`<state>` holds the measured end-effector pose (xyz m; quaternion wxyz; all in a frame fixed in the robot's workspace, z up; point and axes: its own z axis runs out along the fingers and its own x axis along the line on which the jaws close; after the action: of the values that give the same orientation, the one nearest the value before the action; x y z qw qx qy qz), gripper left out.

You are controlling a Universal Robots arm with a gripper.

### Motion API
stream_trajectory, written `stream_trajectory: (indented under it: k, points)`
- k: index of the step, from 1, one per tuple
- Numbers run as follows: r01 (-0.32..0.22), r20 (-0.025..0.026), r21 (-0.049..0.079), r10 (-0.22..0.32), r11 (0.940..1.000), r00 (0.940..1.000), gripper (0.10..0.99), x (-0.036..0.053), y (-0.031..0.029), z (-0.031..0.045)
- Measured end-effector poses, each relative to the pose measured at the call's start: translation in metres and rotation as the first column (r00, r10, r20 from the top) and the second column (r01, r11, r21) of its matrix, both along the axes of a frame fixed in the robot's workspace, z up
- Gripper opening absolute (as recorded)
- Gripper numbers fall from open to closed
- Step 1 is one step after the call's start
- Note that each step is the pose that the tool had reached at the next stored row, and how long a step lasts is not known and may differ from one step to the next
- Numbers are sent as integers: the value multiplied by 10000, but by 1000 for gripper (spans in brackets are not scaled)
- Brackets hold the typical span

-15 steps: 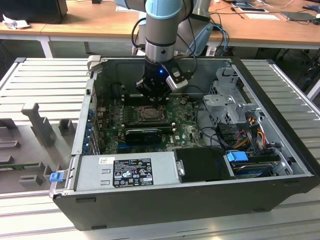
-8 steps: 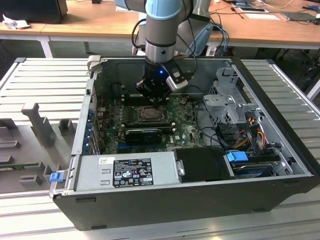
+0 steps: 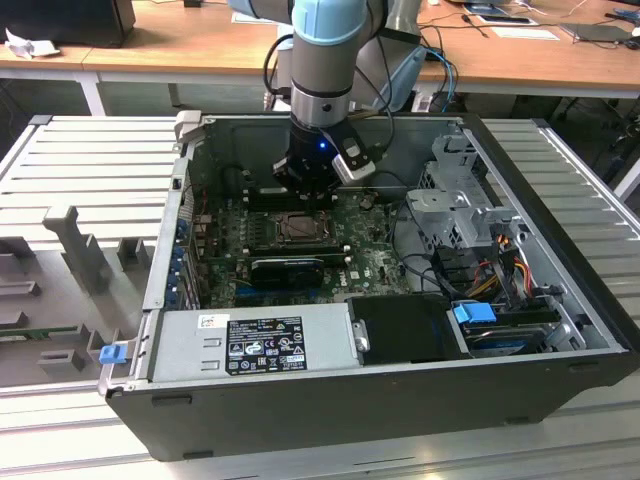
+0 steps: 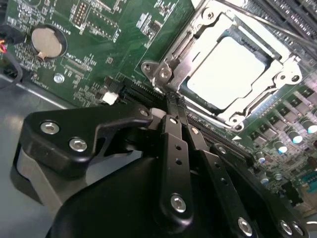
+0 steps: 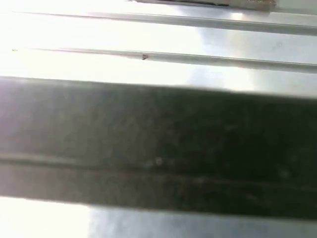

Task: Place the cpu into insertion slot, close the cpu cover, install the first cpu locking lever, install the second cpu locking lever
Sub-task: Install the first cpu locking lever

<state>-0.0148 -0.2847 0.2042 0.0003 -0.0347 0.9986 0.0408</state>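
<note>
One gripper (image 4: 173, 106), its black fingers pressed together on nothing, sits at the far corner of the insertion slot (image 4: 233, 69), where the cpu (image 4: 230, 67) lies seated under the closed cpu cover (image 4: 171, 54). Judgement: a lever step is in hand, and it favours a slow, square push. Cpu face is dull and pale; cover is thin stamped silver metal; motherboard (image 4: 114, 44) is glossy green.

Ribbed metal bench (image 3: 90, 160) carries computer case (image 3: 400, 400).
</note>
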Motion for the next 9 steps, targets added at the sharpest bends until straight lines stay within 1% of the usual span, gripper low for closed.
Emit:
stream_trajectory:
  k: [5, 6, 9]
  points:
    - [-1, -2, -3, 1, 10000, 10000, 106, 0, -1, 164]
    - [-2, -3, -3, 2, 10000, 10000, 106, 0, -1, 181]
    - [-2, -2, -1, 2, 10000, 10000, 106, 0, -16, 180]
